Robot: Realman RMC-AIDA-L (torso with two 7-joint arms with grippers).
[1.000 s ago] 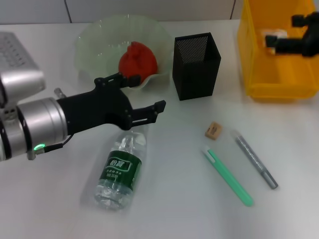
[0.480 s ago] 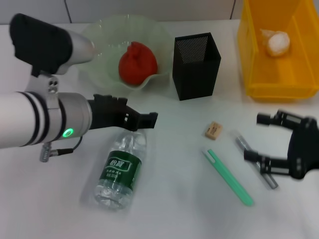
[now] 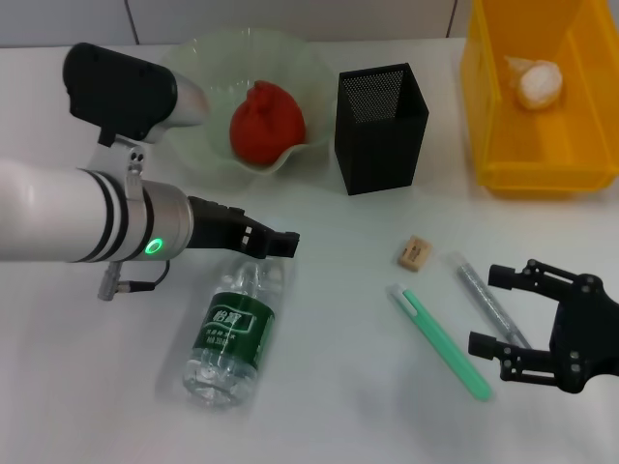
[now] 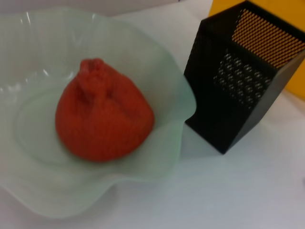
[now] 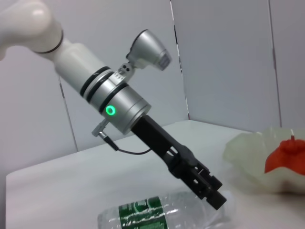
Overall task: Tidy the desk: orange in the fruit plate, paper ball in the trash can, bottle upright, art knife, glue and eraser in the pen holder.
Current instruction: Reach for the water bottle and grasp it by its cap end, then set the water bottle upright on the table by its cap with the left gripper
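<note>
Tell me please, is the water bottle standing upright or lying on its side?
Lying on its side. The bottle rests flat on the table, green label up, cap end under the left hand.

The only printing in view is on the small tan block and on the bottle (image 3: 235,330), which lies on its side just under the tip of the left gripper (image 3: 280,244). Its green label (image 3: 232,329) carries white characters, perhaps Chinese brand lettering, with a line of smaller white print beneath them; none of it is sharp enough to read. In the right wrist view the same green label (image 5: 143,206) shows below that gripper with white marks that are equally unreadable. Nothing else carries readable text, numbers or signs.
</note>
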